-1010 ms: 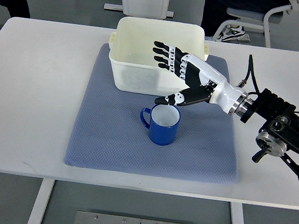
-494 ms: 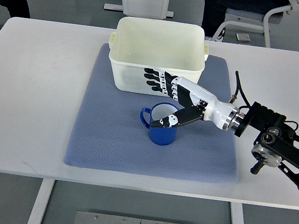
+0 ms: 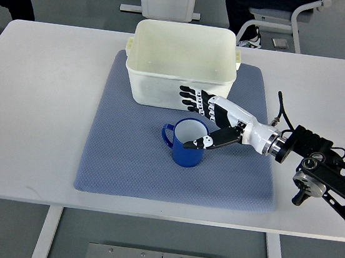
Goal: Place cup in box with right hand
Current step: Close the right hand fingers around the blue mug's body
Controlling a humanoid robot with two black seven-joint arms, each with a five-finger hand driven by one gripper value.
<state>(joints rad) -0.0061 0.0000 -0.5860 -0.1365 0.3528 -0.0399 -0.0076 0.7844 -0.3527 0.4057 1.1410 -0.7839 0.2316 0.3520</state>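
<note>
One blue cup [image 3: 185, 144] stands on the mat [image 3: 125, 155] by the box [image 3: 182, 64]. The right hand [image 3: 214, 118] is open, its thumb over the cup's rim, fingers spread behind.

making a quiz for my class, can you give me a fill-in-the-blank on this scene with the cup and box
1. The blue cup stands upright on the ____ mat.
2. The cup's handle points toward the picture's ____ side.
3. The white box holds ____.
4. The right robot hand reaches the cup with its thumb over the cup's ____.

Missing words: blue; left; nothing; rim
</note>
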